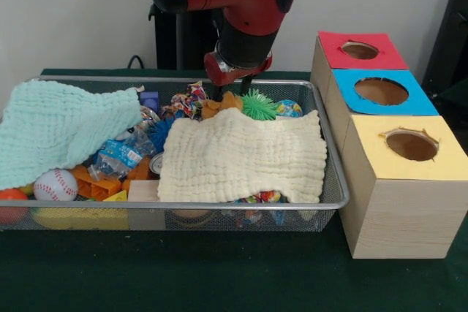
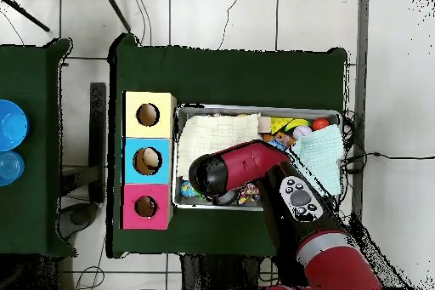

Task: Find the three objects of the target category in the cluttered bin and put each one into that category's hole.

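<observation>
My arm (image 1: 234,5) reached down into the back of the wire bin (image 1: 333,180), and my pincer (image 1: 232,91) sat low among the clutter there, just beside a green spiky ball (image 1: 257,105) and an orange toy (image 1: 221,104). The pincer was open, but I could not tell whether it held anything, since my wrist hid it from above and the toys crowded it from the front.

A cream cloth (image 1: 245,155) lay over the right half of the bin, and a mint cloth (image 1: 62,129) was draped over the left end. Between them showed a baseball (image 1: 55,185), a crumpled water bottle (image 1: 121,155), orange blocks (image 1: 99,184) and a knotted rope toy (image 1: 190,100).

Beside the bin on the green tabletop (image 1: 219,275) stood three wooden boxes in a row, each with a round hole: yellow (image 1: 413,147), blue (image 1: 380,93) and red (image 1: 360,50).
</observation>
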{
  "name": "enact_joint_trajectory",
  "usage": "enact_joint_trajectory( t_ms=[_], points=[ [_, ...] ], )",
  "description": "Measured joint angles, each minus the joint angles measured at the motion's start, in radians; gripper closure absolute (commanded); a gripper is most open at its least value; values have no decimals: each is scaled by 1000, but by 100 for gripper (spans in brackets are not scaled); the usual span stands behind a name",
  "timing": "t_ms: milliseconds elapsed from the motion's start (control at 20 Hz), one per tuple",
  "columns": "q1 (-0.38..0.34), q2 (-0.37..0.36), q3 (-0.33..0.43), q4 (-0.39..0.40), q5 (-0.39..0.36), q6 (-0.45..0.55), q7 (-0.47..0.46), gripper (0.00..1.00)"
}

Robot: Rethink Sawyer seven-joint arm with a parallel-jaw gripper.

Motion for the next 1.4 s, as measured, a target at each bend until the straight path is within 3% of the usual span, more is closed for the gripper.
enact_joint_trajectory(
  t_ms=[450, 1400],
  points=[
    [0, 17, 0, 0, 0, -71, 0, 0],
    [35, 18, -28, 0, -34, -74, 0, 0]
  ],
)
